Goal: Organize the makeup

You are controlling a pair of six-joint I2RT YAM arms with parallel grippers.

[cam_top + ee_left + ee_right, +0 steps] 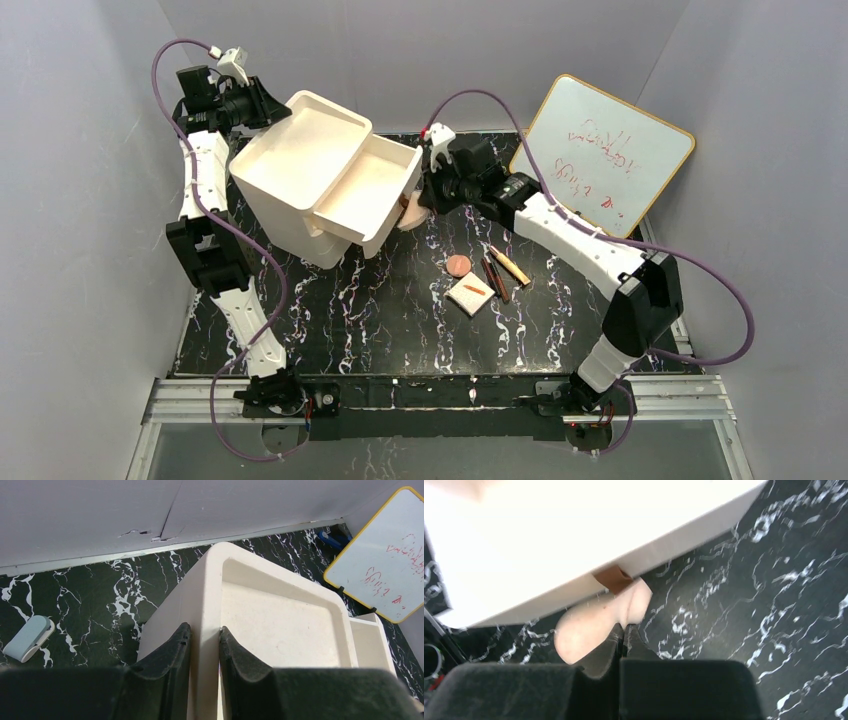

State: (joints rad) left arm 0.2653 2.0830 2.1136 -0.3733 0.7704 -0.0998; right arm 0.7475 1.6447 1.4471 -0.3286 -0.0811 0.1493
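Black padded fingers of the right gripper (pixel 624 630) are pressing together on the edge of a soft pale pink disc (pixel 589 625), which is creasing where they are nipping it. That disc is lying just under the brown knob (pixel 613 577) of the cream box (pixel 290 150), against the front of its open drawer (pixel 395 200); whether it is resting on the table (pixel 380 330) I cannot tell. At the box's far left corner, the left gripper (pixel 205 635) is clamping the rim wall, one finger on each side. To the box's right, apart from the drawer, a reddish-tan disc (pixel 458 264), a white square pad (pixel 470 294) and thin sticks (pixel 496 278) are lying close together.
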